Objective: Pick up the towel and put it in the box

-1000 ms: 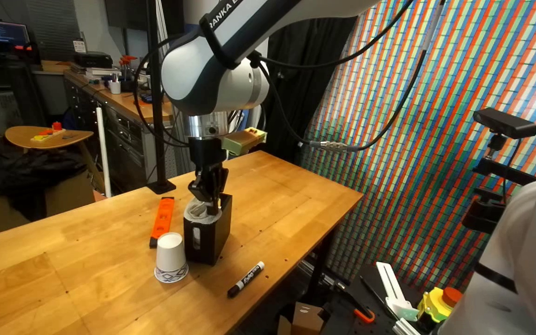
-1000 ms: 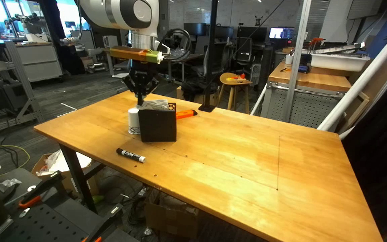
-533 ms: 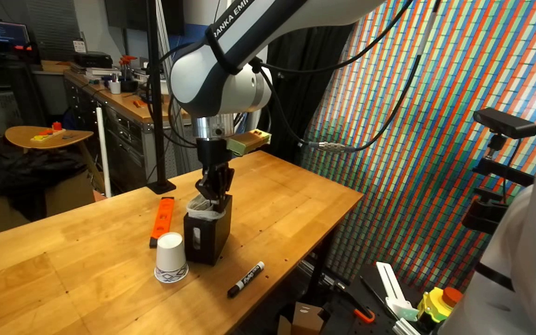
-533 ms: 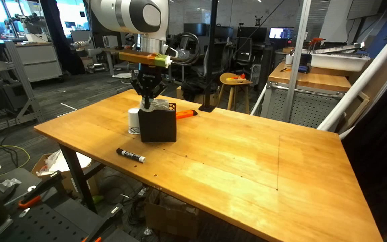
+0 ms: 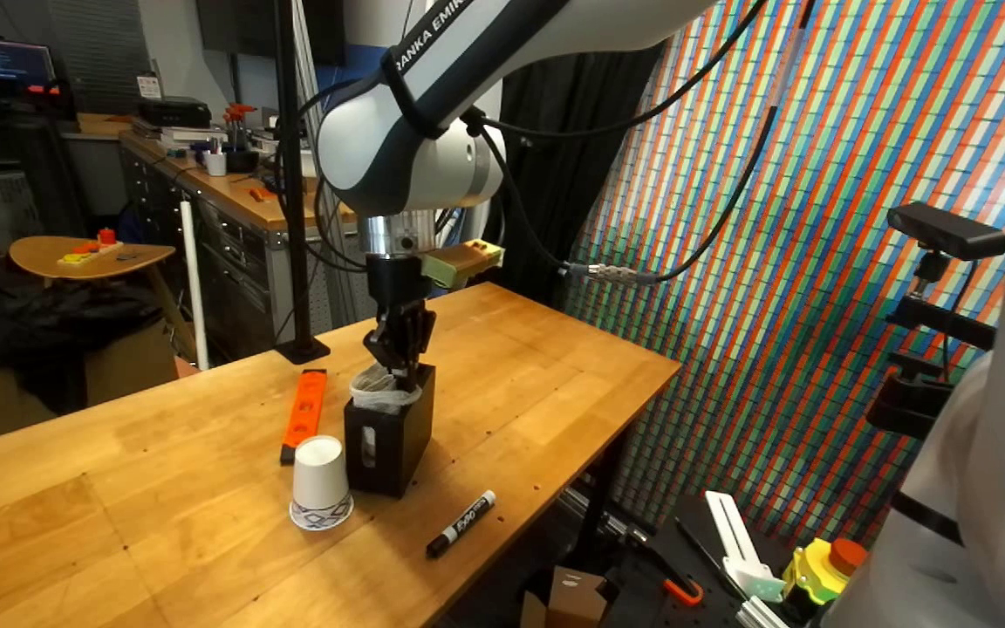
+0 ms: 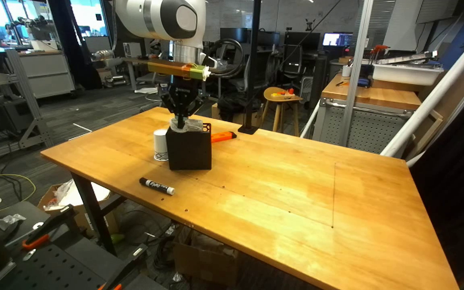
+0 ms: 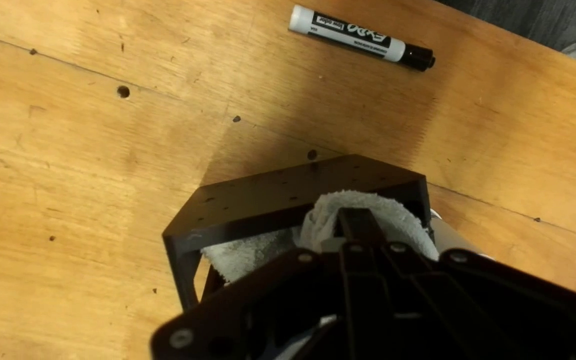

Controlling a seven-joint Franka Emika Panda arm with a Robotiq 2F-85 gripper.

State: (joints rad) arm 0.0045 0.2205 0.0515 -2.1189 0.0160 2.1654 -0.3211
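Note:
The light grey towel (image 5: 373, 399) sits bunched in the top of the black box (image 5: 391, 458), with its folds showing above the rim. The box stands upright on the table. The towel (image 6: 195, 125) and box (image 6: 189, 151) also show in the other exterior picture. My gripper (image 5: 404, 382) points down into the box opening, its fingers together. In the wrist view the fingertips (image 7: 357, 220) are ringed by a towel fold (image 7: 393, 212) beside the box wall (image 7: 288, 195). The fingers look closed against each other, with no cloth visible between them. The fingertip ends are partly hidden by towel.
An upside-down white paper cup (image 5: 319, 480) stands close beside the box. An orange level (image 5: 305, 408) lies behind it. A black marker (image 5: 461, 525) lies near the table edge; it also shows in the wrist view (image 7: 348, 36). A black post (image 5: 297, 262) rises at the table's far edge.
My gripper has shifted from the box's cup-side end toward its middle. The towel fold at that end now bulges up around the fingers. The box has not moved.

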